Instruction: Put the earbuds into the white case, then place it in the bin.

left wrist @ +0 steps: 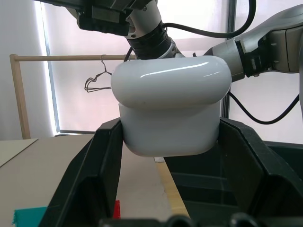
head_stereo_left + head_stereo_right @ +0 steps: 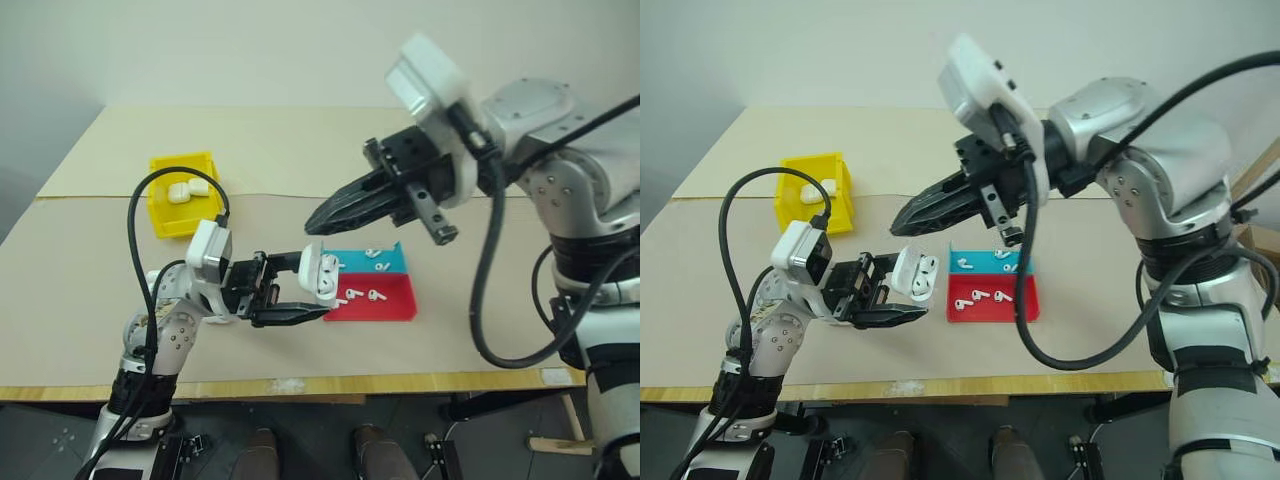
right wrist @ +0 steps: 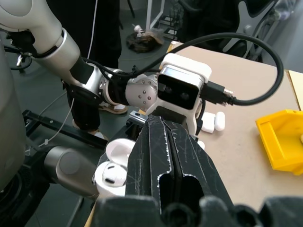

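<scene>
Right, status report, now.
Left gripper shut on open glossy white plastic case. Right gripper shut, above the case. Tiny white earbuds on red tray. Nothing in the way.

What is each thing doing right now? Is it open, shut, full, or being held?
white case: lid open, held up off the table, two earbuds seated inside.
left gripper: shut on the white case.
right gripper: shut, above the case; whether it holds an earbud cannot be seen.
bin: on the table, two white cases inside.
red tray: holds loose earbuds.
blue tray: holds loose earbuds.
</scene>
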